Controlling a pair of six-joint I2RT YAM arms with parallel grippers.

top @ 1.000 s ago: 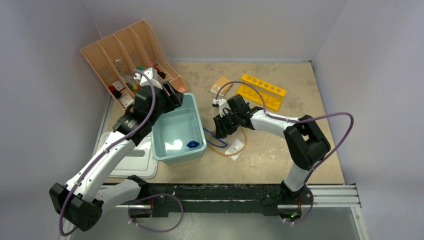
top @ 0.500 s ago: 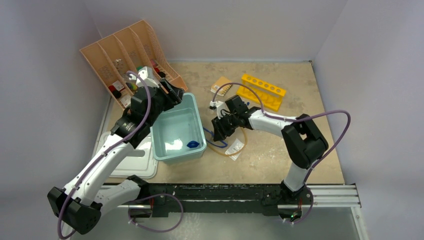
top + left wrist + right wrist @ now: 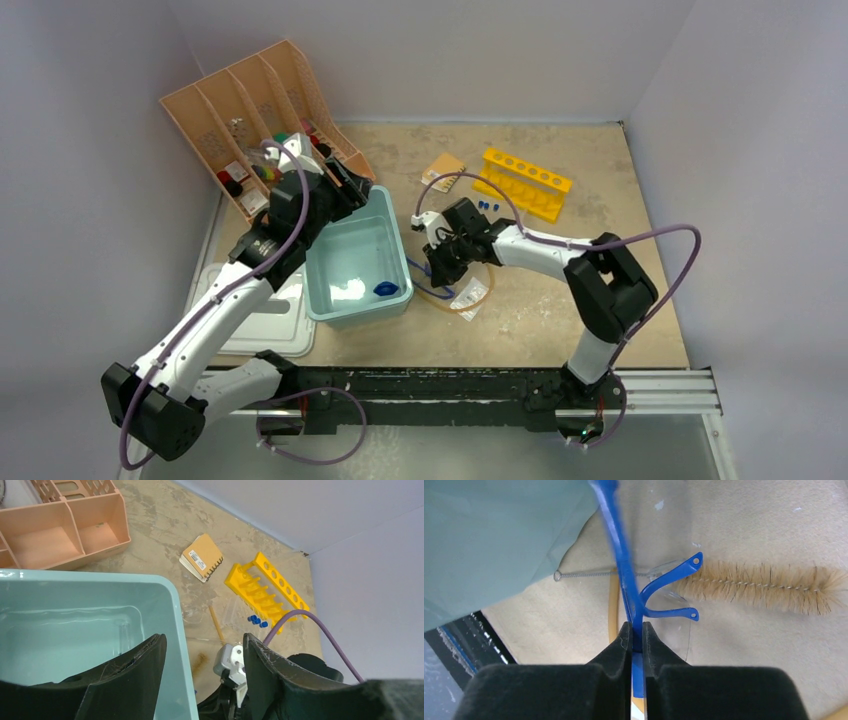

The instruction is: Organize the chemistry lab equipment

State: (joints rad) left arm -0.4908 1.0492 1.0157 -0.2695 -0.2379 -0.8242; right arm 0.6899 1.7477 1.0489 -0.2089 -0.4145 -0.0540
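Clamping one thin side arm of the blue-rimmed goggles (image 3: 621,565), the right gripper (image 3: 636,630) has its jaws pressed together with only that blue strip between them.

Right wrist view:
- The goggles arm runs from the fingertips toward 12 o'clock, across the wall of the pale teal tub (image 3: 484,530), which fills 10 to 11 o'clock.
- Two short blue prongs fork off toward 2 o'clock.
- The bristle head of the brush (image 3: 764,585) lies on the counter (image 3: 749,650) at 2 to 3 o'clock. Its twisted wire passes behind the goggles arm and ends in a small loop at 10 o'clock.
- A curve of amber tubing (image 3: 613,605) lies just beside the goggles arm, on the 9 o'clock side.

Top view:
- The right gripper sits low over the counter, just off the tub's wall at 3 o'clock of the tub.
- The tubing loops on the counter at 5 o'clock of the gripper.
- The cylinder (image 3: 385,290) shows its blue hexagonal base inside the tub, in the near corner by that wall.
- Blue-capped test tubes (image 3: 484,206) lie on the counter at 1 o'clock of the gripper, just beside a yellow rack (image 3: 525,182).
- A tan notebook (image 3: 443,167) lies at 12 o'clock.

The left gripper (image 3: 203,645) hangs spread apart and empty over the tub's far rim. The peach organiser (image 3: 250,120) stands at 11 o'clock of it.
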